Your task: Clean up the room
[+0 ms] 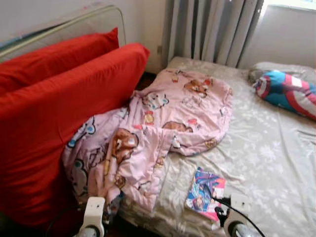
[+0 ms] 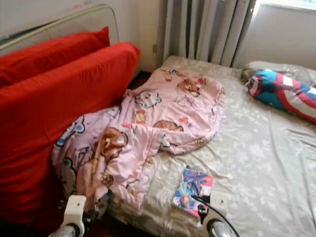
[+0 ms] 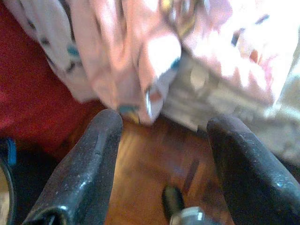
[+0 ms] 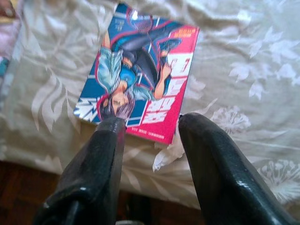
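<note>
A comic book [image 1: 205,196] with a pink and blue cover lies flat near the front edge of the bed [image 1: 266,148]. In the right wrist view my right gripper [image 4: 150,122] is open, its fingertips at the near edge of the comic book [image 4: 140,77], well above the sheet. A crumpled pink cartoon blanket [image 1: 148,133] spills from the bed's middle over its left front corner. My left gripper [image 3: 161,124] is open below the blanket's [image 3: 154,47] hanging edge, over the wooden floor [image 3: 150,173], holding nothing.
Two large red cushions [image 1: 54,113] stand against the bed's left side. A blue, red and white pillow [image 1: 289,94] lies at the bed's far right. Grey curtains [image 1: 212,29] hang behind the bed, and the piped edge of an upright mattress shows above the cushions.
</note>
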You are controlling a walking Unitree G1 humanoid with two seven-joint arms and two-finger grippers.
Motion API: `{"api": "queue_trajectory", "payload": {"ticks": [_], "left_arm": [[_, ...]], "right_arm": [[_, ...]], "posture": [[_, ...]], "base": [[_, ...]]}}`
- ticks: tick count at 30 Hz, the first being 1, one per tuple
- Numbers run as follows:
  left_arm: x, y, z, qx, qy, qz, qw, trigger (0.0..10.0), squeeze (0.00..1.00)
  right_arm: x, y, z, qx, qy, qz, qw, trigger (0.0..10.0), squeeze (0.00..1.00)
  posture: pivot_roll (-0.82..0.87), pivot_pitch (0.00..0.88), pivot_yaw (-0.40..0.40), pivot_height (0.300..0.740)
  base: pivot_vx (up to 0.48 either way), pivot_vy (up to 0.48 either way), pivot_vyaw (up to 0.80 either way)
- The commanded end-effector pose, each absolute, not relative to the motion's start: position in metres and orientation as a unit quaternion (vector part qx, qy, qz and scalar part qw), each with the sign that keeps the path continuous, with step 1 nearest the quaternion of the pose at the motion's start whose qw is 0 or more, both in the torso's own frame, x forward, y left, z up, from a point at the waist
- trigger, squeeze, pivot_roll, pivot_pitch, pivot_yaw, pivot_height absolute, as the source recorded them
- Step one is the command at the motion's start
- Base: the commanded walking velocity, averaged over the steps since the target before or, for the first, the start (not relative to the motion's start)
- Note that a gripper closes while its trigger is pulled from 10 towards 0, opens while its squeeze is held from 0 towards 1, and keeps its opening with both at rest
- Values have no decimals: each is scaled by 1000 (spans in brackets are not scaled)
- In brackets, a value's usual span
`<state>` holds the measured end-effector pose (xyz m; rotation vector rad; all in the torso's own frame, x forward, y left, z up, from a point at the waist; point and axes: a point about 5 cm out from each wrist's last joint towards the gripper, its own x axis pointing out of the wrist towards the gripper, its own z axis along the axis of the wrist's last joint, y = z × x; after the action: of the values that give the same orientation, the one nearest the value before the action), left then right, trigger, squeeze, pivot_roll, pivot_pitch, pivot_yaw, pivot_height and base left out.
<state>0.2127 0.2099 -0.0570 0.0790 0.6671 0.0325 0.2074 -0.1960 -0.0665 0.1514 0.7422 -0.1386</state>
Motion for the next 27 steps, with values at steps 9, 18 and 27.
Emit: {"api": "queue_trajectory", "payload": {"ticks": [9, 18, 27], "left_arm": [[212, 211, -51, 20, 269, 29, 962, 10000, 0], [203, 214, -52, 41, 252, 46, 966, 10000, 0], [303, 217, 51, 118, 6, 47, 992, 10000, 0]], "right_arm": [[211, -199, -59, 85, 299, -74, 948, 10000, 0], [306, -195, 32, 40, 73, -40, 996, 10000, 0], [292, -200, 26, 44, 59, -37, 997, 10000, 0]], "posture": [[-141, 0, 8, 740], [-128, 0, 2, 740], [-130, 0, -22, 740]], "base": [[0, 0, 0], [0, 0, 0], [0, 0, 0]]}}
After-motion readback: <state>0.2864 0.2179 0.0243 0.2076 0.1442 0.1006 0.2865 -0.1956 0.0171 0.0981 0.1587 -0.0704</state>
